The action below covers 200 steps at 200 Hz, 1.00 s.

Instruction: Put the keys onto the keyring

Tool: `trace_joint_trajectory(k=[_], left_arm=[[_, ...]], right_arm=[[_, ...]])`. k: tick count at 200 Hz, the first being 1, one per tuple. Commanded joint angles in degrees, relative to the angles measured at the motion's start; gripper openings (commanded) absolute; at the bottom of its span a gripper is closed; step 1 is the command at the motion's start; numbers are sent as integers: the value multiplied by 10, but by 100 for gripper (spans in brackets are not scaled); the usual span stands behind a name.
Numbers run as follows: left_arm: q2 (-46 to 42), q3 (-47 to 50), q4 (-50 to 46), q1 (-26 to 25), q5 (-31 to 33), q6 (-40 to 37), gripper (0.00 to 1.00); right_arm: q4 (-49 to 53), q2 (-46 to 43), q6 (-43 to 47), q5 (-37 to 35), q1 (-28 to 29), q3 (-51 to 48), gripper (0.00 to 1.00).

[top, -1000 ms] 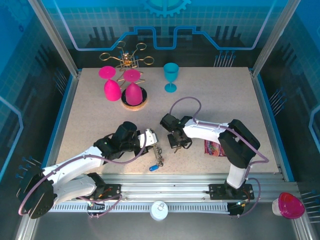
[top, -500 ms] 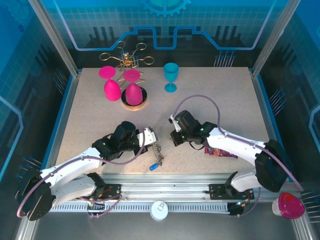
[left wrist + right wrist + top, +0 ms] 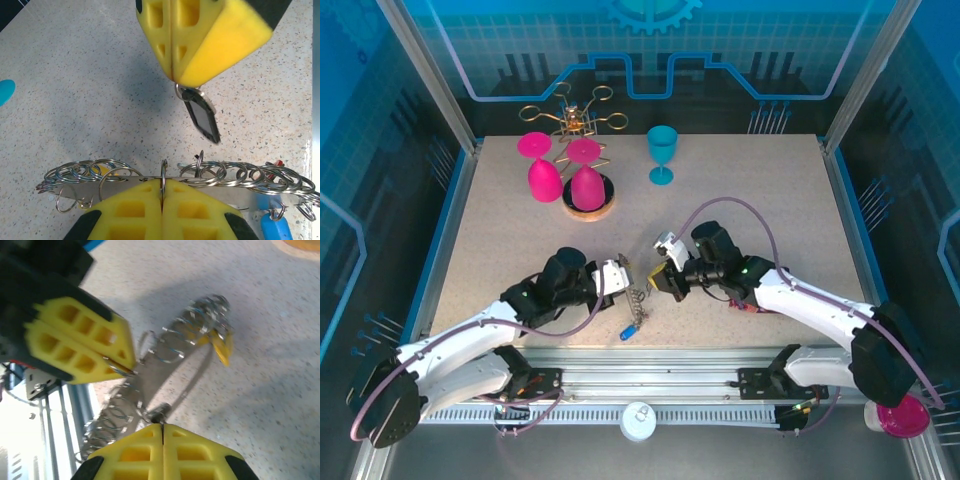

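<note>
**Both grippers shut over the keyring at the front of the worktop**

Nearest, on the aluminium rail between the 2 arm bases, sits a white round cap [image 3: 637, 420]. A pink round cup [image 3: 900, 415] lies off to the right, partly covered by the right arm's elbow.

Just inside the front edge of the speckled beige worktop [image 3: 770, 200] lies a blue-tagged key [image 3: 630, 332]. In the left wrist view it seems to hang from a ring at one end of the keyring [image 3: 235, 175], a flat silvery metal strip lined with small split rings. A yellow tag [image 3: 222, 342] sits at the strip's other end, and a small red bit shows among the rings.

The left gripper [image 3: 163, 184] has its yellow foam fingers pressed together on 1 ring standing up from the middle of the strip, so it holds the keyring.

Just beyond, the right gripper [image 3: 175, 82] is also pinched shut, clamped on a small ring from which a black-tagged key [image 3: 202, 117] dangles. That key hangs close over the keyring's rings without touching them. The 2 grippers face each other tip to tip, and the left one blocks part of the strip from above.

The right arm lies across a pink printed packet [image 3: 752, 298].

Far back stand 2 pink plastic goblets [image 3: 542, 172] beside a gold wire rack [image 3: 575, 112] on a round cork base [image 3: 590, 208]. A teal plastic goblet [image 3: 662, 153] stands upright to their right, well apart from the grippers.
</note>
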State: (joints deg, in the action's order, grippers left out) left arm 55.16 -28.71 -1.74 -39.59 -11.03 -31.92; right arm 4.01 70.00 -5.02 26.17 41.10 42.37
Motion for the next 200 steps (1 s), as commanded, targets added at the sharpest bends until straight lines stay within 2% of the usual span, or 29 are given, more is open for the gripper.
trace_joint_trajectory(k=[1, 49, 117, 174, 200], left_arm=[[-11, 1, 33, 1, -27, -7, 0], [-6, 1, 42, 1, -27, -2, 0], [-6, 4, 53, -2, -25, -8, 0], [-8, 34, 110, -52, 101, -93, 0], [-9, 32, 102, -57, 121, -93, 0]], right_arm=[[-17, -12, 32, 62, -7, -2, 0], [-11, 12, 29, 68, 6, 17, 0], [-61, 34, 7, 58, 22, 17, 0], [-104, 29, 24, 27, 27, -16, 0], [-112, 31, 49, 12, 22, -29, 0]])
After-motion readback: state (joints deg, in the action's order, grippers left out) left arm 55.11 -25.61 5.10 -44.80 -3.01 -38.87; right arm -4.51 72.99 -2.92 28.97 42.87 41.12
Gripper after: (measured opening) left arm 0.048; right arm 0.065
